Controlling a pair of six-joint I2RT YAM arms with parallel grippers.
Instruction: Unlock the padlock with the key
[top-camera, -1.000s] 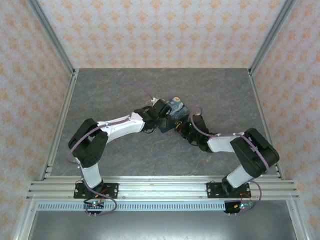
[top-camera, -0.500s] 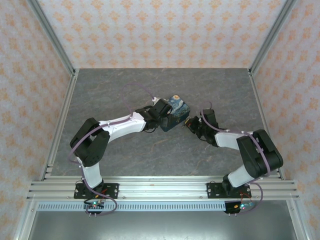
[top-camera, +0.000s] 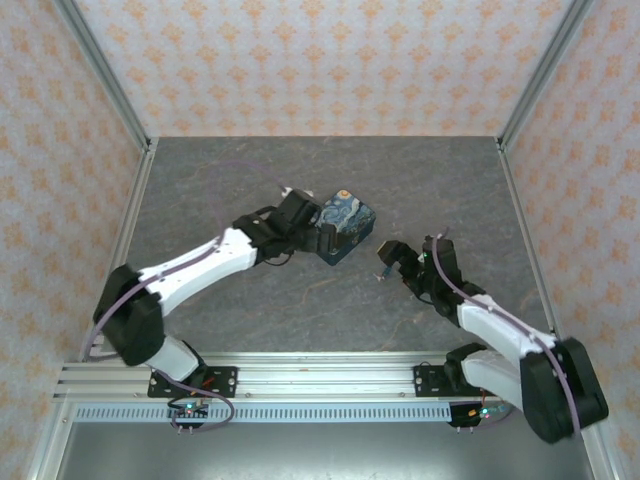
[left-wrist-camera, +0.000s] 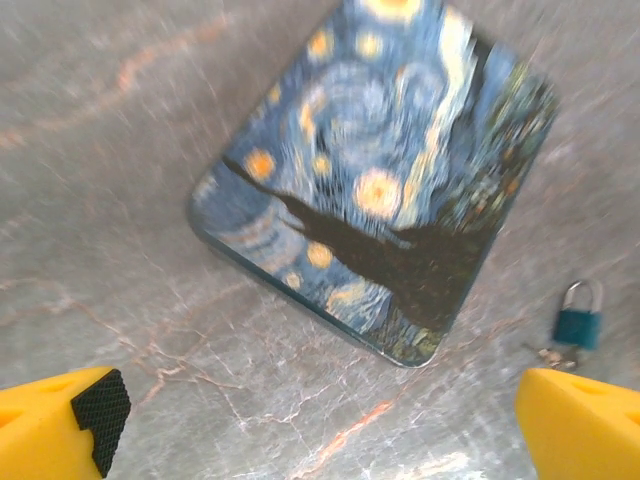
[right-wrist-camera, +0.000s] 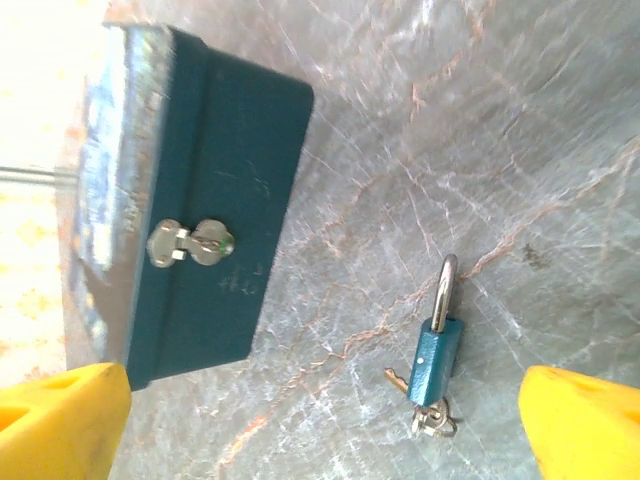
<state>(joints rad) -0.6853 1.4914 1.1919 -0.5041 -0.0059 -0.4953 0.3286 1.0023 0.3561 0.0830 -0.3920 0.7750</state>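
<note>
Backed off the tin (left-wrist-camera: 380, 180), left tool (left-wrist-camera: 315, 420) and right tool (right-wrist-camera: 320, 420) gape apart; padlock (right-wrist-camera: 437, 362) and key (right-wrist-camera: 432, 420) lie at its four o'clock.

Probably a lab booth: aluminium frame (top-camera: 320, 372), wallpapered walls (top-camera: 320, 60).

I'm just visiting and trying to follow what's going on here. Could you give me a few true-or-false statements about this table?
1. The padlock hangs on the latch of the box. False: it lies on the table, apart from the box.
2. Keys lie at the padlock's bottom end. True.
3. The right hand holds the padlock. False: it is open and empty.
4. The left hand is open. True.
</note>
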